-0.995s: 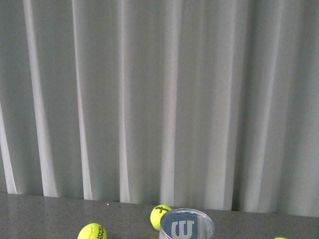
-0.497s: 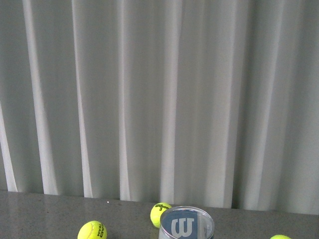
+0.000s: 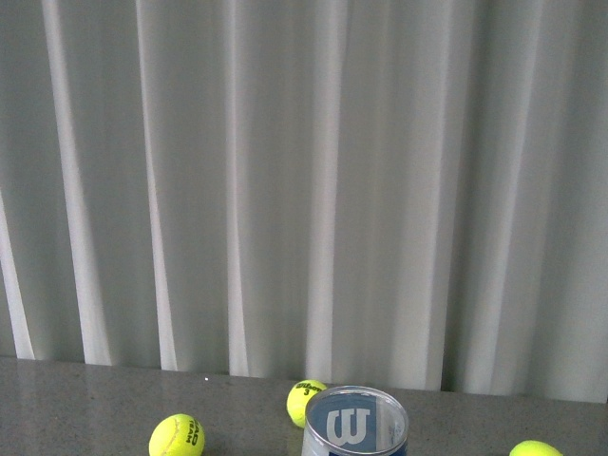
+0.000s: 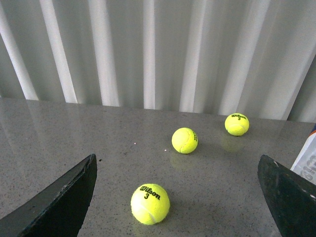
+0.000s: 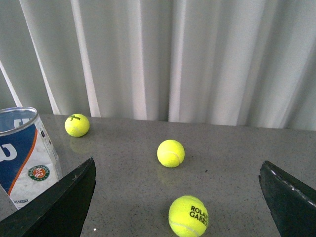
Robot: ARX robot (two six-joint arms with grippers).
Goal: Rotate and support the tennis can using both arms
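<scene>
The tennis can [image 3: 354, 423] stands upright at the bottom centre of the front view, its closed lid and white "W" showing. No arm shows in that view. In the right wrist view the can [image 5: 24, 155] stands beyond one finger of my right gripper [image 5: 177, 161], its blue-white label and round badge visible. That gripper is open, with only loose balls between its fingers [image 5: 61, 207]. In the left wrist view only an edge of the can [image 4: 307, 158] shows past a finger. My left gripper [image 4: 177, 156] is open, nothing held, apart from the can.
Yellow tennis balls lie loose on the grey table [image 3: 85, 408]: three around the can [image 3: 177, 436] [image 3: 306, 403] [image 3: 534, 450]. A Wilson ball [image 4: 150, 203] lies between the left fingers, a Roland Garros ball [image 5: 188, 216] between the right ones. White curtains [image 3: 304, 190] hang behind.
In the front view the can and the balls sit a little higher in the frame than before, so more of the can shows. Their places relative to each other are unchanged.
</scene>
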